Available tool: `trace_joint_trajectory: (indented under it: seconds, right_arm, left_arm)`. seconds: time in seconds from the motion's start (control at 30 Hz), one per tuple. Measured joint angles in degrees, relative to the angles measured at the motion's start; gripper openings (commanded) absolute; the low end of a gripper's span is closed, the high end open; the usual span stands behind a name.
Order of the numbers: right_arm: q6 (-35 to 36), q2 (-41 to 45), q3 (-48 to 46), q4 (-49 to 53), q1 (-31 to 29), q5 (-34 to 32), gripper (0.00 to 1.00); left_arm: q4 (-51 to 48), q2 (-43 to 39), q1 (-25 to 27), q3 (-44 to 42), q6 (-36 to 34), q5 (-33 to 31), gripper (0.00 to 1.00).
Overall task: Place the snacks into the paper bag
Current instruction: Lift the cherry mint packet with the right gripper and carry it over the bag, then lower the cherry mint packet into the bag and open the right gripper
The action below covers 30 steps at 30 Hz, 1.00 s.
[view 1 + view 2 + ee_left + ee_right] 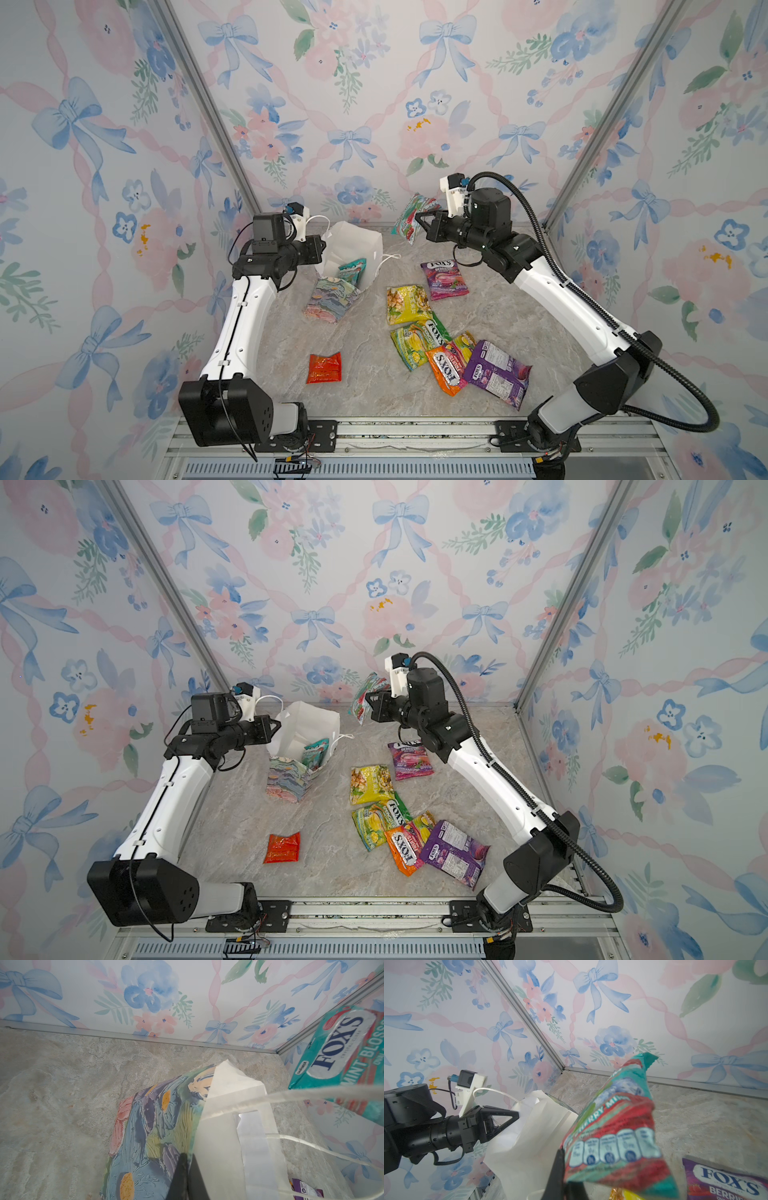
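Toward the back of the marble-patterned table (361, 336), the left tool (276, 726) pinches the rim of the floral-print paper bag (357, 245), apparently to hold its mouth open. The right tool (419, 217) clamps a glossy teal-and-red candy packet (405, 226) aloft near that opening, poised to drop in.

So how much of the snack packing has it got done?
One teal packet already sits in the paper bag. The left hand pinches the bag's rim, and the right hand holds a teal-and-red packet up beside it. Several more lie on the table, from the purple Berries packet to the small red-orange one. Early days.
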State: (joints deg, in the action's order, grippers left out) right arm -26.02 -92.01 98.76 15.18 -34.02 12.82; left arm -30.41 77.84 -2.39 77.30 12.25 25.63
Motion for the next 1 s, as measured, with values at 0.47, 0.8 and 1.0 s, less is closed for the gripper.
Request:
trace_joint_trajectory:
  seconds: [0.47, 0.8, 1.0]
  right_arm:
    - [3.8, -11.3, 16.1, 2.0, -9.5, 1.3, 0.0]
    - [4.0, -15.1, 16.1, 5.6, -14.1, 3.8, 0.0]
    - [4.0, -15.3, 14.4, 5.7, -14.2, 4.0, 0.0]
  left_arm:
    - [0.5, 0.0, 0.0, -0.9, 0.0, 0.4, 0.0]
    - [0.6, 0.0, 0.0, -1.4, 0.0, 0.3, 0.0]
    - [0.6, 0.0, 0.0, -1.5, -0.1, 0.3, 0.0]
